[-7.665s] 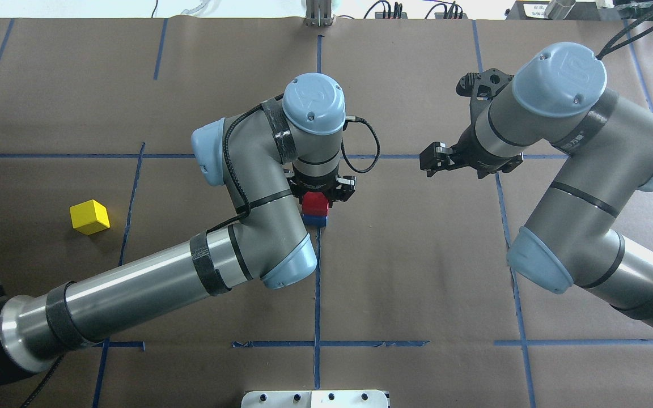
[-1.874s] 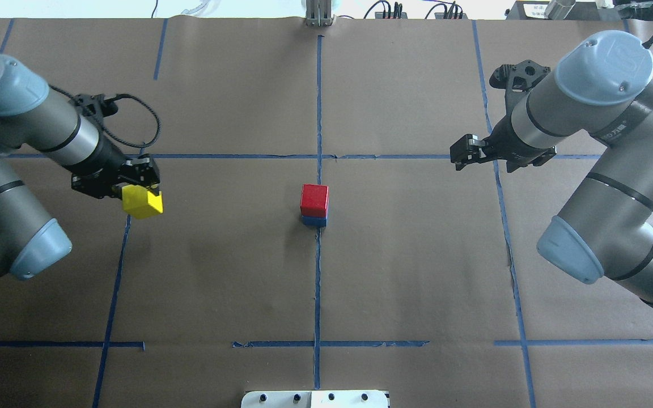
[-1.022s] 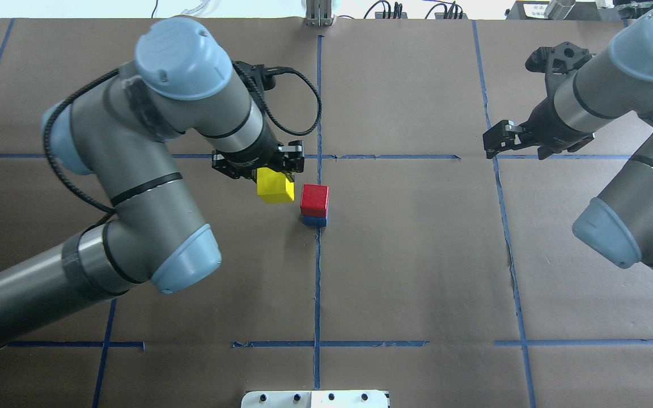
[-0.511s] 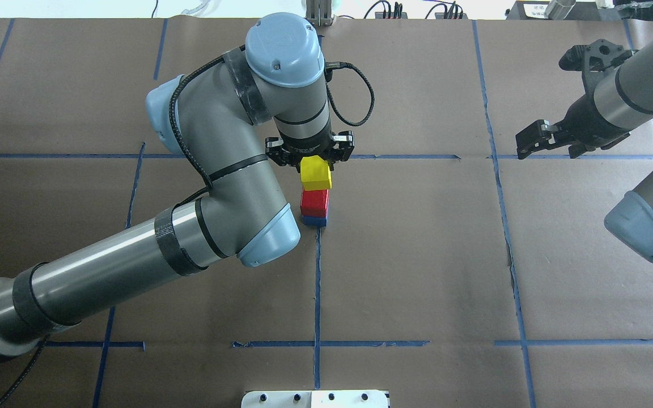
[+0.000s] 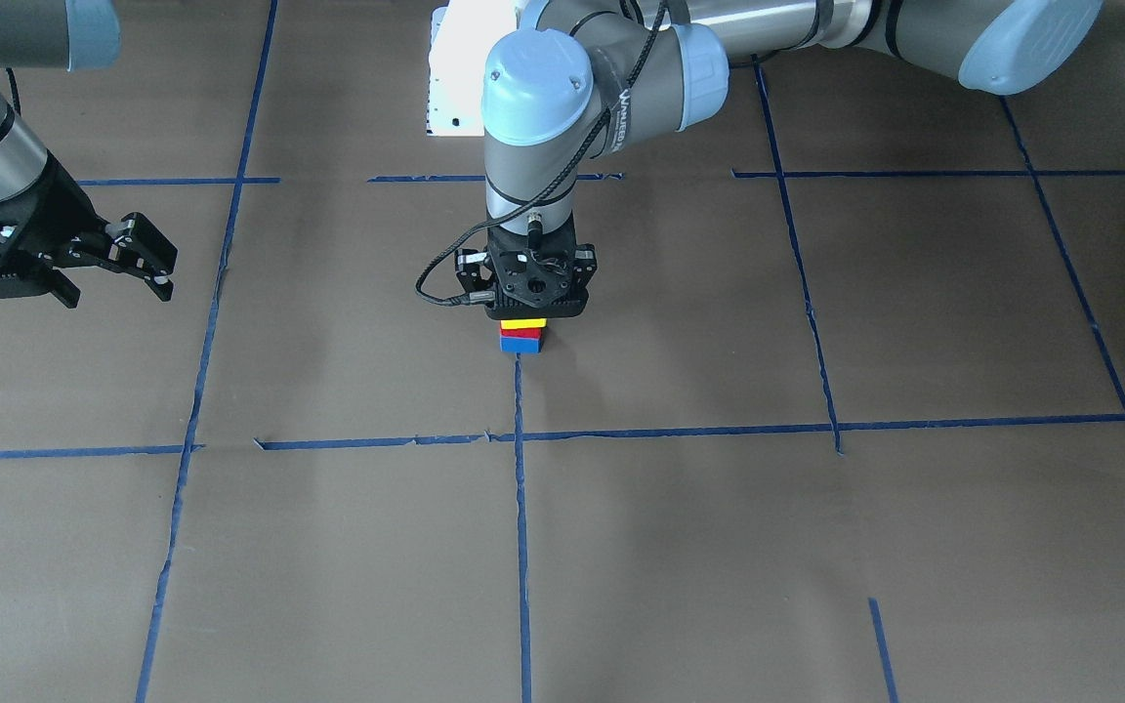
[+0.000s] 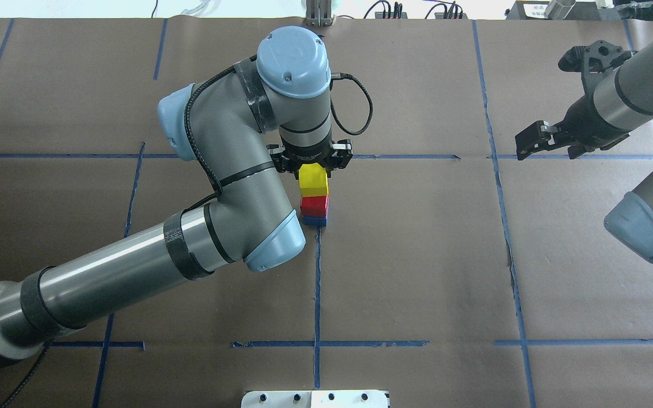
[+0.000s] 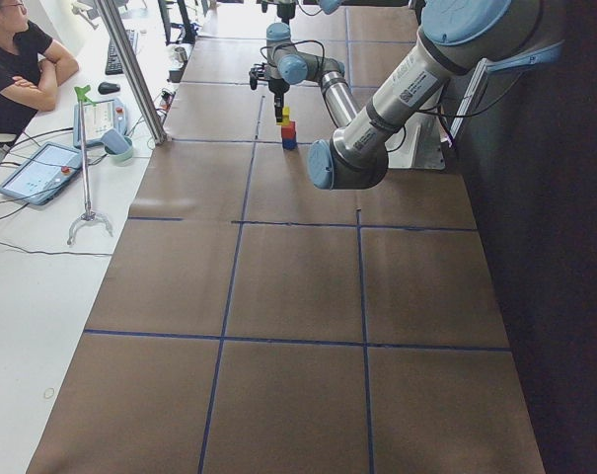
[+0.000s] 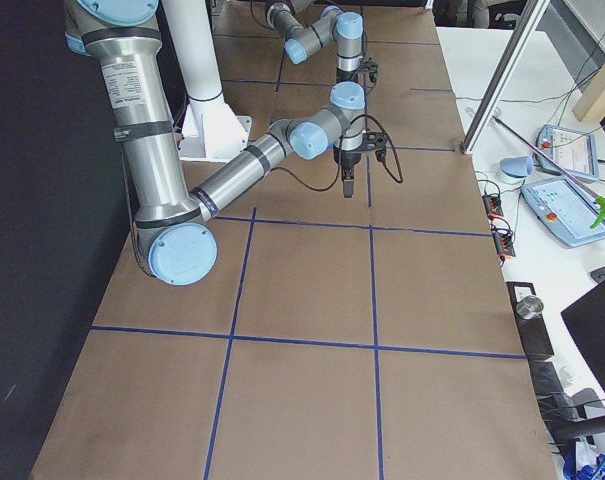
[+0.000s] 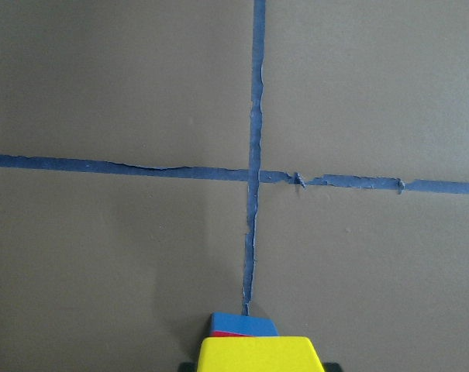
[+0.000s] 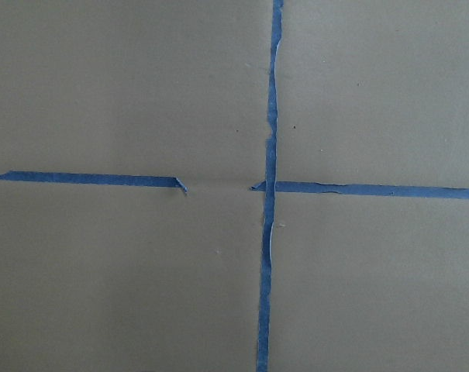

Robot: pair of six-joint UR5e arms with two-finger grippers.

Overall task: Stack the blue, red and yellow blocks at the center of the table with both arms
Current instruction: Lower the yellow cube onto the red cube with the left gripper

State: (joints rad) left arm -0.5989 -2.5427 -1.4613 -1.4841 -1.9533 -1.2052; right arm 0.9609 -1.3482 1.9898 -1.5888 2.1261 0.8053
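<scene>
Left gripper [image 6: 313,168] pinches yellow rigid cube [image 6: 313,181] by its side faces, over red cube [image 6: 314,204] on blue cube [image 6: 315,221]; likely light, stiff, slick. Right gripper [image 6: 530,146] spread, 2 o'clock overhead.

left arm [image 6: 230,187] sprawling in from the left and crowding that side of the stack [image 6: 315,205], left gripper [image 6: 313,168] clamping the yellow block [image 6: 313,181] and blocking the top, bare table [image 6: 417,255] stretching out on the stack's right, right gripper [image 6: 525,148] hanging spread-fingered well away

Blue tape [image 6: 317,294] crosses the brown table [image 6: 417,272]; an operator [image 7: 17,64] sits nearby.
</scene>
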